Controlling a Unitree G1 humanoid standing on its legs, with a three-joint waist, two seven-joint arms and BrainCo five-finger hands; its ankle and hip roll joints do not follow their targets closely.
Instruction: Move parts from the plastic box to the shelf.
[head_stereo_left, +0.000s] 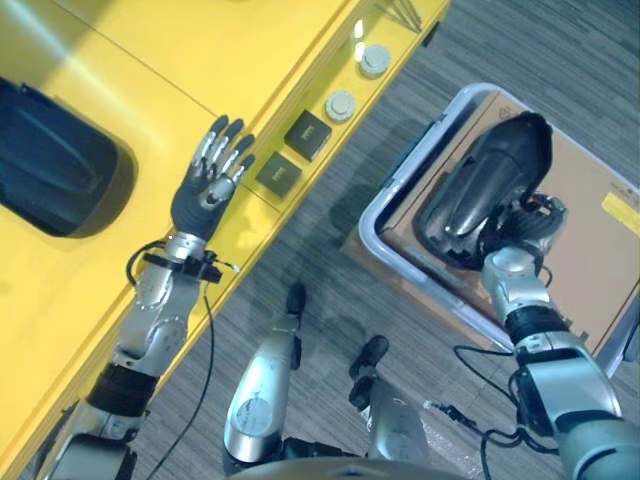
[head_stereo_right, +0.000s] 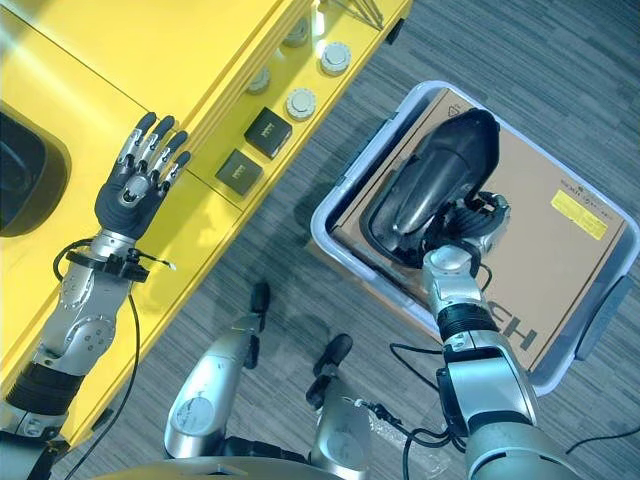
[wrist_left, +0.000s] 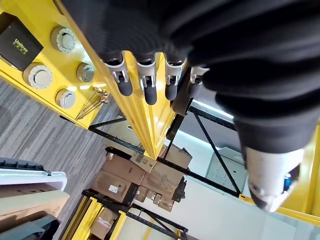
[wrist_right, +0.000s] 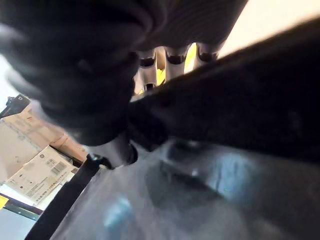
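A large black moulded part (head_stereo_left: 490, 180) (head_stereo_right: 435, 180) lies tilted over the plastic box (head_stereo_left: 375, 228) (head_stereo_right: 330, 215), which is lined with cardboard. My right hand (head_stereo_left: 525, 222) (head_stereo_right: 472, 225) is at the part's near end, fingers (wrist_right: 170, 57) curled against its dark surface (wrist_right: 225, 95). A second black part (head_stereo_left: 50, 160) lies on the yellow shelf (head_stereo_left: 230, 50) at the far left. My left hand (head_stereo_left: 210, 178) (head_stereo_right: 140, 180) hovers over the shelf with its fingers (wrist_left: 145, 85) straight and spread, holding nothing.
Two small black boxes (head_stereo_left: 307, 133) (head_stereo_left: 278, 173) and round white discs (head_stereo_left: 340, 105) (head_stereo_left: 375, 60) sit along the shelf's front edge. Grey carpet lies between shelf and box. Stacked cartons (wrist_left: 145, 175) stand farther off.
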